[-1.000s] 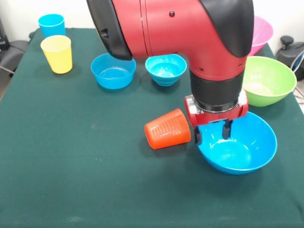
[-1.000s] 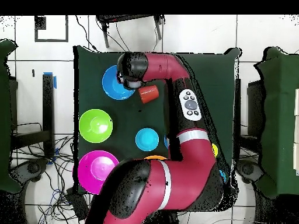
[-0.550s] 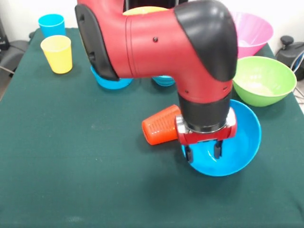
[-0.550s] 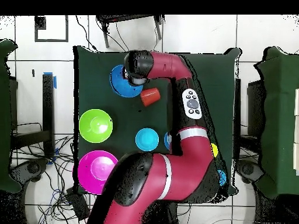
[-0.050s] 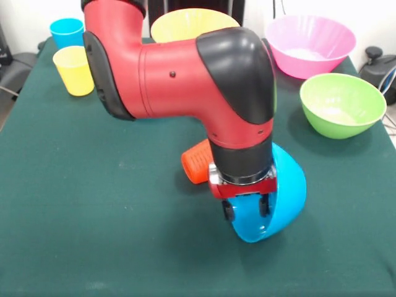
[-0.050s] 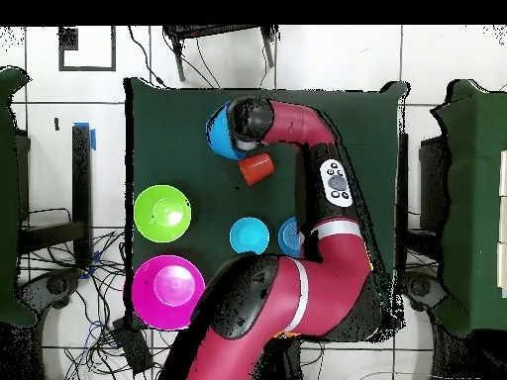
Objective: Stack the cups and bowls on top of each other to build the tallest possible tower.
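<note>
Front view shows no tower begun, as far as I can judge: every bowl and cup sits apart on the table (image 5: pixel 74 204), so all the stacking is left. Largest first, the pink bowl (image 5: pixel 310 44) stands upright at the upper right, the yellow-orange bowl (image 5: pixel 185 23) peeks out at the top centre behind the arm, and the green bowl (image 5: pixel 341 104) rests at the right edge below the pink one. Lower centre, the medium blue bowl (image 5: pixel 278 198) is glossy and tipped steeply on its side, rim toward the gripper (image 5: pixel 246 209), whose fingers seem to pinch that rim, one inside and one outside. Just left of it the ribbed orange-red cup (image 5: pixel 197 162) lies on its side. The yellow cup (image 5: pixel 74 69) and sky-blue cup (image 5: pixel 67 31) stand upright at the upper left.
</note>
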Robot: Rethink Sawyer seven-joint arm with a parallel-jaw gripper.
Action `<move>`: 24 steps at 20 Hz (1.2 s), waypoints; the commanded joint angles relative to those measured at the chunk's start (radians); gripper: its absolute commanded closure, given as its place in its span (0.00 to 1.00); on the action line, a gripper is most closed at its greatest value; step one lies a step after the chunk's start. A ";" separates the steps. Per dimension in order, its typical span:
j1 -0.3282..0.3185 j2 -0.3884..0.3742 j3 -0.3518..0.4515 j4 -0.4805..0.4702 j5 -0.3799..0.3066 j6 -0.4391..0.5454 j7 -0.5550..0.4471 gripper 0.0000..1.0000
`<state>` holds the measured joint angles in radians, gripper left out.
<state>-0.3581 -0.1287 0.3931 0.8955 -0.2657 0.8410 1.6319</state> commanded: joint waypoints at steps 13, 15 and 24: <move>0.051 -0.194 -0.057 0.205 0.021 0.075 0.083 0.00; 0.058 -0.197 -0.062 0.205 0.022 0.074 0.089 0.00; 0.078 -0.226 -0.077 0.168 0.038 0.139 0.077 0.00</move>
<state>-0.2991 -0.3207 0.3423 1.0222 -0.2347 0.8467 1.6319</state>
